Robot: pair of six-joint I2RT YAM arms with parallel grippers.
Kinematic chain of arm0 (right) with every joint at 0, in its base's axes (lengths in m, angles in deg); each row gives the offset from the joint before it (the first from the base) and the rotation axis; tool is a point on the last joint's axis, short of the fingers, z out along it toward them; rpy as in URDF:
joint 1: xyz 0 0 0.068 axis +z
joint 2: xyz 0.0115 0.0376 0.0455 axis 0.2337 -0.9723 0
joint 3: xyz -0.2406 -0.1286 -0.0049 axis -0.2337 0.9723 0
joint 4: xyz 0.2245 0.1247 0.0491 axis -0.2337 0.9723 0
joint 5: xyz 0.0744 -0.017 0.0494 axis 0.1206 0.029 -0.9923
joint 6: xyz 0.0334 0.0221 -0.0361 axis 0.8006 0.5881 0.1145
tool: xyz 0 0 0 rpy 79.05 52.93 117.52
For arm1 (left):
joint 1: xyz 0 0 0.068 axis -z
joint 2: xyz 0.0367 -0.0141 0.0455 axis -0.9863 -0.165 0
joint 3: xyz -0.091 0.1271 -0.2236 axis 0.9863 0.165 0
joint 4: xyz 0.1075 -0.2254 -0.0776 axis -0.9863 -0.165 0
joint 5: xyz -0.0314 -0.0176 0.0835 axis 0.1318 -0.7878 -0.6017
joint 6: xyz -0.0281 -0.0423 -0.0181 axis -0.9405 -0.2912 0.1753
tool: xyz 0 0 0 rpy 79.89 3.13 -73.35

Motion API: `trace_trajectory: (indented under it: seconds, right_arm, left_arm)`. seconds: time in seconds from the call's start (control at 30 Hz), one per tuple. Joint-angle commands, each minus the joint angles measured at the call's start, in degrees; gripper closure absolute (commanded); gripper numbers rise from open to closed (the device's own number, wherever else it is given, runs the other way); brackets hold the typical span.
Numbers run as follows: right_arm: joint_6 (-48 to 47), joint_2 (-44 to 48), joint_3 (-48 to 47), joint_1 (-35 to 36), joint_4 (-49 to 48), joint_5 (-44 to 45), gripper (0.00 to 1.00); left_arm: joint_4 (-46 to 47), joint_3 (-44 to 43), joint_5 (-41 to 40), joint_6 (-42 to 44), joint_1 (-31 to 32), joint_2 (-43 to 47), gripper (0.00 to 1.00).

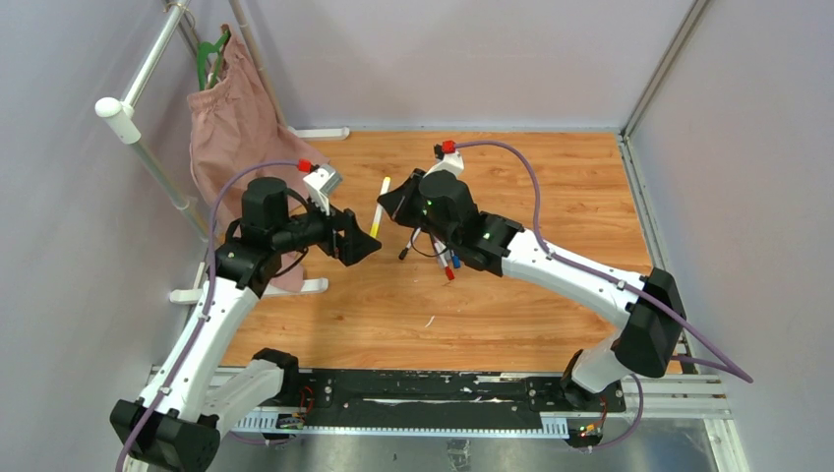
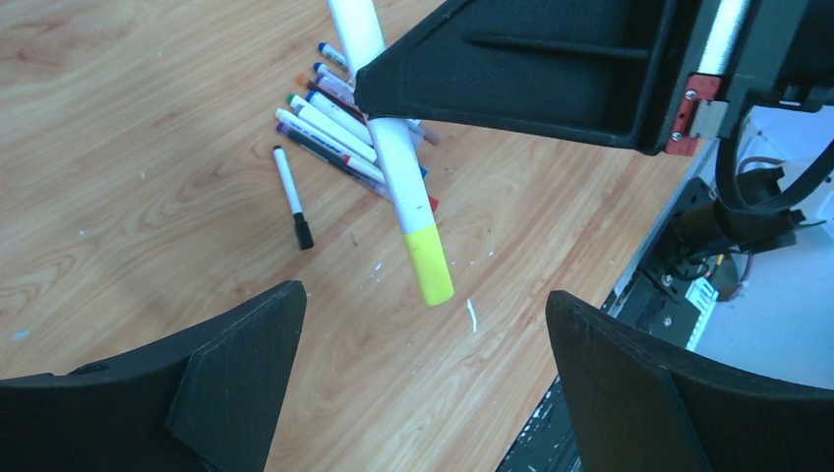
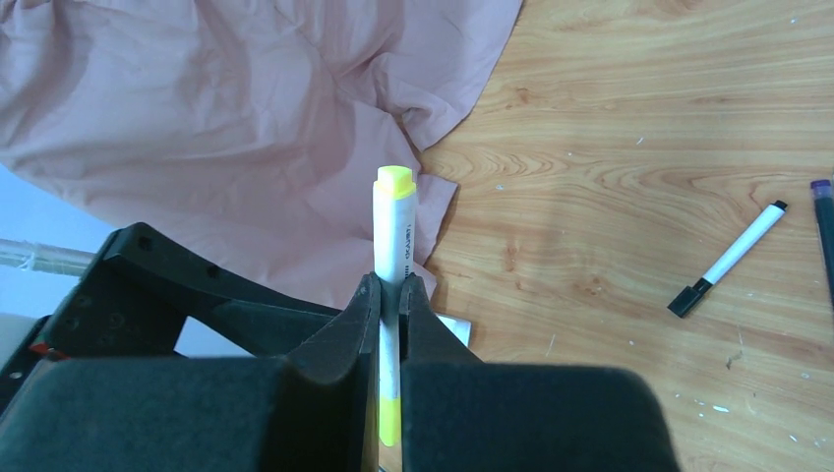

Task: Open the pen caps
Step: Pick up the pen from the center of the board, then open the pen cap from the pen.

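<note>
Clamping the white pen (image 3: 395,241) tightly mid-barrel in the right gripper (image 3: 390,285), its grey barrel print being too small to read. Holding the left gripper (image 2: 423,315) spread wide at 7 o'clock of the pen's lower yellow cap (image 2: 431,261) in the overhead view, not touching it. Showing other capped pens (image 2: 334,133) heaped on the table (image 2: 148,118) at 4 o'clock of the right gripper.

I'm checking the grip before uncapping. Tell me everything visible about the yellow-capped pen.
The yellow-capped pen has a white plastic-looking barrel with small print and its yellow cap still on. The right tool is shut on the barrel, holding it tilted above the wooden table, cap end toward the open left tool. Nothing else touches it.
</note>
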Motion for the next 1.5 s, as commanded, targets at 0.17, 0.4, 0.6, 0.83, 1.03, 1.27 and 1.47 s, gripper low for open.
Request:
trace_trajectory:
  seconds: [0.17, 0.4, 0.6, 0.83, 1.03, 1.27, 1.47]
  right_arm:
    - [2.9, -0.3, 0.7, 1.4, -3.1, 0.1, 1.00]
    - [3.3, 0.5, 2.0, 1.8, -3.7, 0.1, 1.00]
    - [1.3, 1.1, 2.8, 1.8, -3.9, -2.7, 0.91]
    - [-8.0, 6.2, 3.9, -10.8, 2.1, -34.0, 0.38]
    - [-20.9, 2.4, -3.4, -18.0, 18.5, -63.3, 0.27]
    - [-27.0, -6.7, -7.8, -14.8, 24.9, -74.2, 0.26]
    - [-27.2, -13.2, -10.0, -9.7, 25.4, -76.9, 0.24]
  left_arm:
    - [4.7, 1.5, 0.1, -4.3, 0.6, -2.6, 0.26]
    - [5.6, 1.9, 1.1, -5.0, 0.6, -3.5, 0.68]
    - [2.2, 1.0, 1.7, 0.5, 0.6, -2.7, 0.89]
    - [-12.3, 1.1, -1.0, 24.3, 0.8, -0.5, 0.98]
    - [-21.8, 3.9, -5.9, 42.6, 5.2, 5.8, 1.00]
    - [-27.9, 3.9, -9.5, 52.6, 9.5, 5.7, 1.00]
    - [-27.9, 3.0, -11.1, 54.5, 10.8, 4.4, 1.00]
